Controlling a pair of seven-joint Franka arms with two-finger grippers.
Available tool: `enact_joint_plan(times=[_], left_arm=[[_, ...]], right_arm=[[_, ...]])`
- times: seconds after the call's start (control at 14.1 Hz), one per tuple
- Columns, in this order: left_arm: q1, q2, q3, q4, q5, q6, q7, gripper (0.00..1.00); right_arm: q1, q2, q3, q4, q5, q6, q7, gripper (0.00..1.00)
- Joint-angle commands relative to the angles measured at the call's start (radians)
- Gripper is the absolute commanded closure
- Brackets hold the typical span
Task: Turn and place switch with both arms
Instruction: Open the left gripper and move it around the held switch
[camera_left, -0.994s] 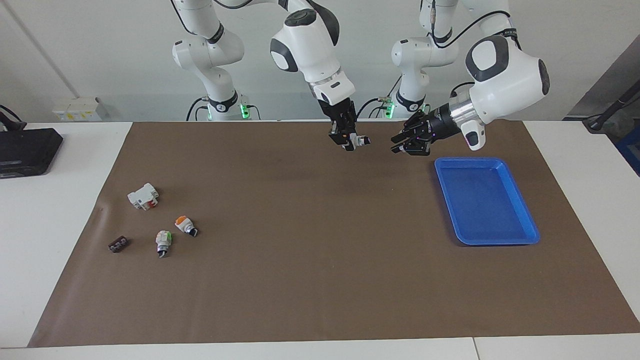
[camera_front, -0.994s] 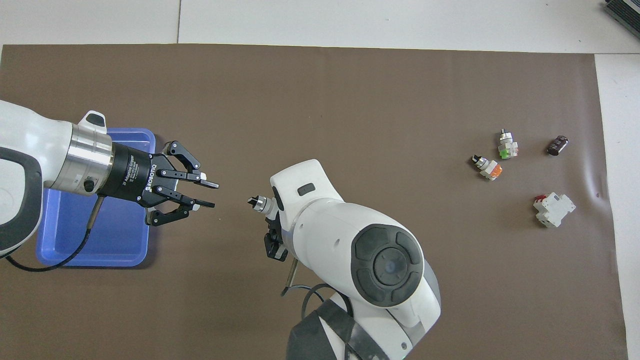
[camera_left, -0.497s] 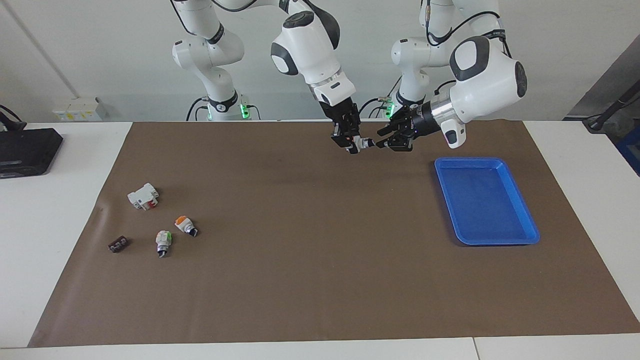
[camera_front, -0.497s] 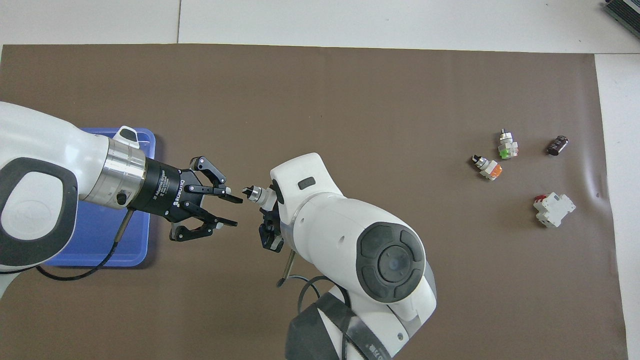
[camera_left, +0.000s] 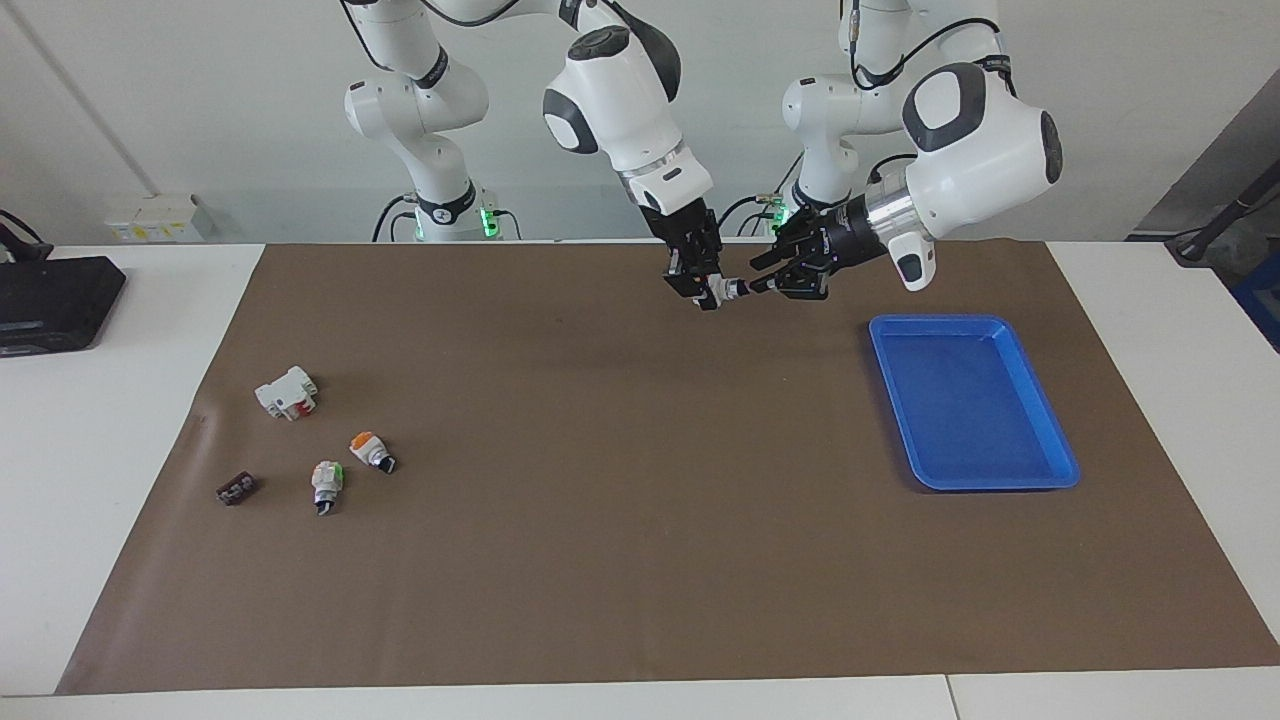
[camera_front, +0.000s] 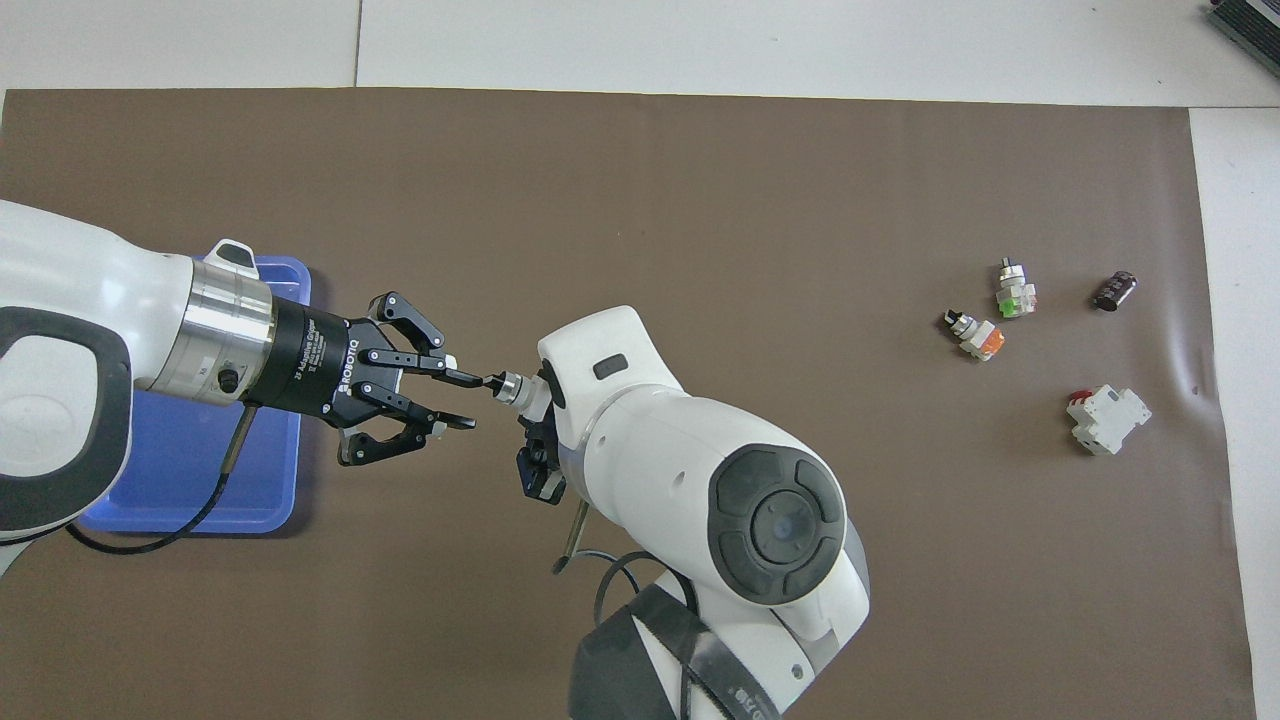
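Note:
My right gripper (camera_left: 701, 283) is shut on the switch (camera_left: 722, 290) and holds it in the air over the middle of the mat. The switch's silver body and black knob tip (camera_front: 512, 386) stick out toward my left gripper; its cap is hidden between the fingers. My left gripper (camera_left: 762, 286) is open and level with the switch. In the overhead view the left gripper (camera_front: 473, 402) has one fingertip (camera_front: 470, 377) at the knob tip, and I cannot tell whether it touches. The twin orange-capped switch (camera_left: 371, 450) lies on the mat toward the right arm's end.
A blue tray (camera_left: 1000, 484) lies on the brown mat toward the left arm's end, also in the overhead view (camera_front: 180, 480). Beside the twin lie a green-capped switch (camera_left: 326, 483), a white block with a red part (camera_left: 287, 392) and a small dark part (camera_left: 236, 488).
My left gripper has moved from over the tray's corner toward the held switch and now stands open with a fingertip at its knob tip. My right gripper has barely moved.

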Motion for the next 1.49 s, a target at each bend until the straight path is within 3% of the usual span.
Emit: enact_joint_plan(times=[0.0,0.5,1.42], left_arm=[[0.024,0.000,0.002,0.001,-0.022,0.045,-0.016,0.66],[-0.033,0.001,-0.001,-0.012,-0.034,0.125,-0.047,0.67],[-0.088,-0.014,0.001,-0.042,-0.026,0.076,-0.059,0.79]], right_arm=[[0.004,0.009,0.004,0.008,-0.017,0.007,0.018,1.00],[0.004,0.009,0.004,0.009,-0.017,0.007,0.020,1.00],[0.004,0.009,0.004,0.009,-0.017,0.007,0.022,1.00]])
